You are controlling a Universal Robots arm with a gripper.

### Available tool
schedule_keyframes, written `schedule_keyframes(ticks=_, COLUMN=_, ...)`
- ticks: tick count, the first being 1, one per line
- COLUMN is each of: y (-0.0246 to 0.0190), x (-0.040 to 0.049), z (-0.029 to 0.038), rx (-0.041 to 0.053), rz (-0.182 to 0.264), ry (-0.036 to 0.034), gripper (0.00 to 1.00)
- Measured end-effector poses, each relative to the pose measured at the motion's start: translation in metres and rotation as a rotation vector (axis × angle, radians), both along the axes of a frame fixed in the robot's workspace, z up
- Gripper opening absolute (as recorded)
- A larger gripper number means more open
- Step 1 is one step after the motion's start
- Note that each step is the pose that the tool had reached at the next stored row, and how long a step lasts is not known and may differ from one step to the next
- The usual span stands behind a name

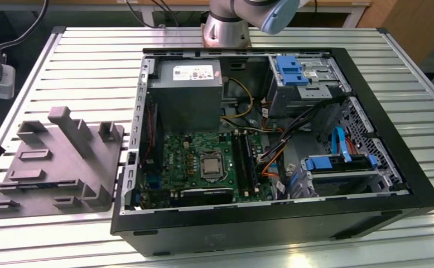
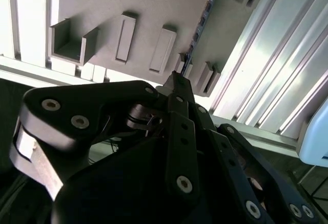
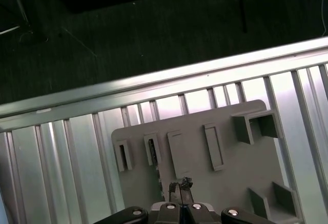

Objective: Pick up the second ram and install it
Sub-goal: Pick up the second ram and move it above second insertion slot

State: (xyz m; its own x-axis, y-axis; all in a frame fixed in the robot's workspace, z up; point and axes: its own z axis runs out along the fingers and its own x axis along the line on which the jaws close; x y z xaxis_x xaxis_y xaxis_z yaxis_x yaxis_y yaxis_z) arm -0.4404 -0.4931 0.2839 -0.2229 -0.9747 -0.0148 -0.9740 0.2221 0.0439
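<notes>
Close view of a robot gripper above a work table. Its two dark fingers are pressed together into a single point with nothing between them. In the first wrist view the gripper hangs over a grey plastic tray, tips aimed down at it.

The second ram stands on its long edge in the tray. It is a thin dark strip with small blue marks, held at its ends by pairs of upright blocks. The fingertips are near one end of it and not touching it. In the first wrist view the second ram shows as a narrow dark line just beside the fingertips.

In the exterior view the tray lies flat on a table of long ribbed aluminium slats, pale and shiny. It sits toward the exterior view's left. Just beside it, toward the exterior view's right, lies an open black computer case. Inside are a green motherboard, a grey power supply, blue drive clips and bundled wires. The arm's silver base rises behind the case.

Beyond the table edge is a dark floor with thin cables. Wooden furniture stands at the far corner.
</notes>
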Motion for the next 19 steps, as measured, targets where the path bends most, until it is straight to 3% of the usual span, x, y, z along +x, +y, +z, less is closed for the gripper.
schedule_keyframes(ticks=19, y=-0.0001, x=0.004, z=-0.0119, rx=-0.0069, rz=0.061, ry=0.0, gripper=0.11)
